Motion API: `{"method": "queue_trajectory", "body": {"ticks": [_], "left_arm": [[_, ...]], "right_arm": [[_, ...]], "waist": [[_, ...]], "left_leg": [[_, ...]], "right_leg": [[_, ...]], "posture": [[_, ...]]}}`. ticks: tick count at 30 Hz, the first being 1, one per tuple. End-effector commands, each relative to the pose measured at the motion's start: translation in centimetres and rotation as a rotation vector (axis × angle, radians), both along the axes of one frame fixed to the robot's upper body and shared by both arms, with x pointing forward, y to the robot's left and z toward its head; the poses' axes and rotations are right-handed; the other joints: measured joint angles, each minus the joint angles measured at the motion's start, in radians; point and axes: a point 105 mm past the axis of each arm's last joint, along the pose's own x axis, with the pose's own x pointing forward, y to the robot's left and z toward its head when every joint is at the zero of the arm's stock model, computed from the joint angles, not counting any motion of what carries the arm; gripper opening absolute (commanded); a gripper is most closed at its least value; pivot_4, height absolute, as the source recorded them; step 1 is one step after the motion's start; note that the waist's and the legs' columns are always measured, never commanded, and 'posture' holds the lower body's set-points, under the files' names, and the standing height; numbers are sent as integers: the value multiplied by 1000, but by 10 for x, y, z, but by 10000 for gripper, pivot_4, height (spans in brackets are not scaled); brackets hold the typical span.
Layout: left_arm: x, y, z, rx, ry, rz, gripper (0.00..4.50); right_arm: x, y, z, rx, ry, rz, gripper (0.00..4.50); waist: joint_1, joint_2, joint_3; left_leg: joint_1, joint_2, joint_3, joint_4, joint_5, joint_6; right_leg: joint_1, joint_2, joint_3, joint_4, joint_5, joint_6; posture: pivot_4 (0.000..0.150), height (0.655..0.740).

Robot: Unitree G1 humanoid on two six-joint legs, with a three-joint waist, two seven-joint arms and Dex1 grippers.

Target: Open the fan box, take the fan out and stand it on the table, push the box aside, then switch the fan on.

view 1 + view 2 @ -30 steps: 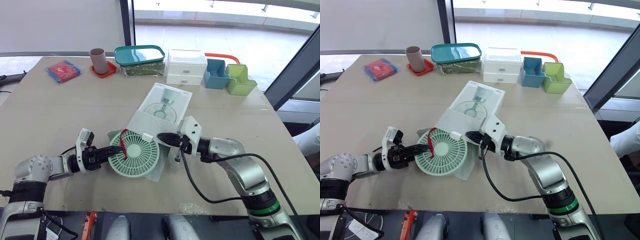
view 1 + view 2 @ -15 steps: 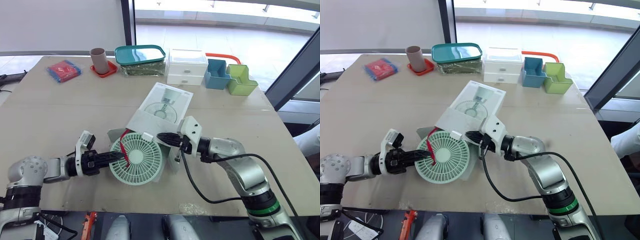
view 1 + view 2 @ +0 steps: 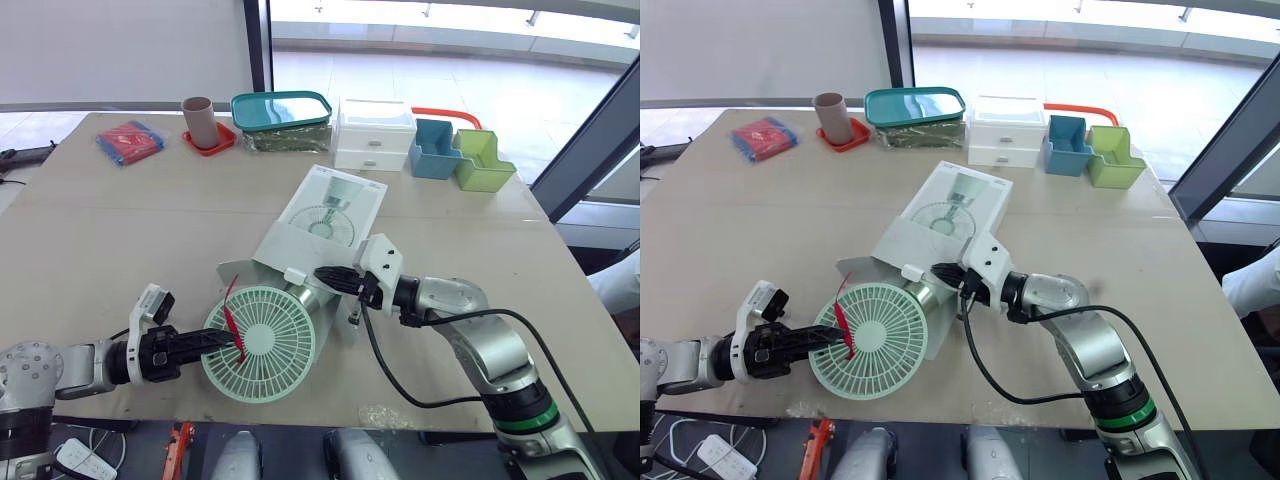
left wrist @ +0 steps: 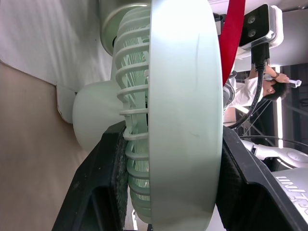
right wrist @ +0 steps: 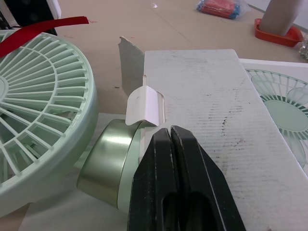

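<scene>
Pulling continues: the left gripper is clamped on the rim of the fan, one finger on each face of the grille, and has dragged it further out than half a second ago, toward the near edge of the counter. The fan head, earlier right at the mouth of the fan box, now sits apart from it. The metallic base now shows just at the opening, beside the raised flap. A red strap hangs across the grille, next to the left fingers.

The right gripper has not moved: fingers closed together, tips on the box top at the open end, apparently pinning the box while the other arm pulls.

Judgement: the box is open and extraction is nearly finished. The fan lies tilted, not upright, so standing it up, pushing the box aside and switching on are still to do. The head is close to the counter edge, so it risks slipping off if the pull goes on that way.

Containers along the far side:
- teal tray, lying on something dark green in clear plastic wrapping
- white drawer unit, drawers closed
- blue bin and green bin, touching, contents not readable
- red tray holding a cardboard tube
</scene>
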Motion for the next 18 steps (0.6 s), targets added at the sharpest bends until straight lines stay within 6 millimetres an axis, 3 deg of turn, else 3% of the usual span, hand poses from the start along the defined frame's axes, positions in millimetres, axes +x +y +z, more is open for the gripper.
{"method": "queue_trajectory", "body": {"ticks": [1,2,3,4,8,12,18], "left_arm": [[-2,0,0,57,-24,-12,17662],[0,0,0,73,-38,-5,17662],[2,1,0,87,-50,1,27685],[3,1,2,90,-62,1,29433],[14,8,13,127,-144,19,43336],[18,12,16,147,-172,19,44259],[39,32,45,410,-648,4,44259]], "right_arm": [[2,-2,-11,-24,42,-7,0],[1,-2,-11,-22,43,-5,0],[1,-1,-11,-21,44,-4,0],[1,-1,-11,-20,44,-3,0],[1,0,-11,-22,44,1,0],[2,0,-11,-21,44,1,0],[4,-1,-12,-22,48,8,0]], "waist": [[0,0,0],[0,0,0],[0,0,0],[0,0,0],[0,0,0],[0,0,0],[0,0,0]], "left_leg": [[0,0,0,0,0,0],[0,0,0,0,0,0],[0,0,0,0,0,0],[0,0,0,0,0,-1],[0,0,0,0,1,-1],[0,0,0,0,0,-1],[0,0,0,0,1,-2]], "right_leg": [[0,0,0,0,0,0],[0,0,0,0,0,0],[0,0,0,0,0,0],[0,0,0,0,0,0],[0,0,0,0,0,0],[0,0,0,0,0,0],[0,1,-1,0,0,-1]], "posture": [[1500,7400],[1500,7400],[1500,7400],[1500,7400],[1500,7400],[1500,7400],[1500,7400]]}}
